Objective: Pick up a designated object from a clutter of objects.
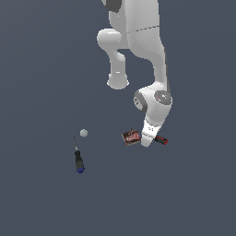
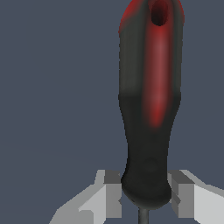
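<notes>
The gripper (image 1: 146, 142) is sitting right down at the floor (image 1: 41, 203), its jaws spread either side of the red screwdriver (image 1: 160, 139). In the wrist view the two fingers (image 2: 109, 192) are flanking the shaft end of the handle (image 2: 151, 109), a sliver of floor showing between the one pad and the handle; on the other side I cannot tell whether there is contact. So the gripper (image 2: 146, 197) is parted around the tool, not pinching it.

Going across the exterior view from its left: the blue-tipped screwdriver (image 1: 79, 161) is lying well apart from the arm, its blue end pointing toward the bottom of the view. The ball (image 1: 83, 133) is resting near its thin shaft. Further along, the box (image 1: 131, 137) is lying just beside the gripper. Then the red screwdriver itself is lying flat under the gripper, its red end poking out on the exterior view's right.
</notes>
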### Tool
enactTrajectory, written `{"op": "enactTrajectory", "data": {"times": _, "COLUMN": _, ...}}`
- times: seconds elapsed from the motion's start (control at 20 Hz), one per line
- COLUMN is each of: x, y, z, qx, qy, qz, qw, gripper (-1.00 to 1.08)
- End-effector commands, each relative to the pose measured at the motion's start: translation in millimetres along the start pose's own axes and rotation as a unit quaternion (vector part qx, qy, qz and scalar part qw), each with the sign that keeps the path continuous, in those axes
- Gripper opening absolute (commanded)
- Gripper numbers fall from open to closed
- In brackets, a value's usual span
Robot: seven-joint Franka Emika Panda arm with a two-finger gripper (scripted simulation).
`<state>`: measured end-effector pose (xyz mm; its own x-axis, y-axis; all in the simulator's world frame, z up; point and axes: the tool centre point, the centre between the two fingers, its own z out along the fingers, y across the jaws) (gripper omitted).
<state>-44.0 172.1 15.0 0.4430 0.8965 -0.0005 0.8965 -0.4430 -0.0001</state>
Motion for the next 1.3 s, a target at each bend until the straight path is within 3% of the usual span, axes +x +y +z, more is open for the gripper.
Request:
{"op": "enactTrajectory", "data": {"times": 0.0, "x": -1, "y": 0, "z": -1, "qx": 0.000, "qy": 0.000, "qz": 0.000, "qw": 1.0000, "gripper": -1.00}}
{"op": "enactTrajectory", "data": {"times": 0.55, "x": -26, "y": 1, "z": -37, "qx": -0.001, "qy": -0.001, "qz": 0.000, "qw": 1.0000, "gripper": -1.00}}
{"op": "enactTrajectory", "data": {"times": 1.25, "x": -93, "y": 4, "z": -132, "qx": 0.000, "qy": 0.000, "qz": 0.000, "qw": 1.0000, "gripper": -1.00}}
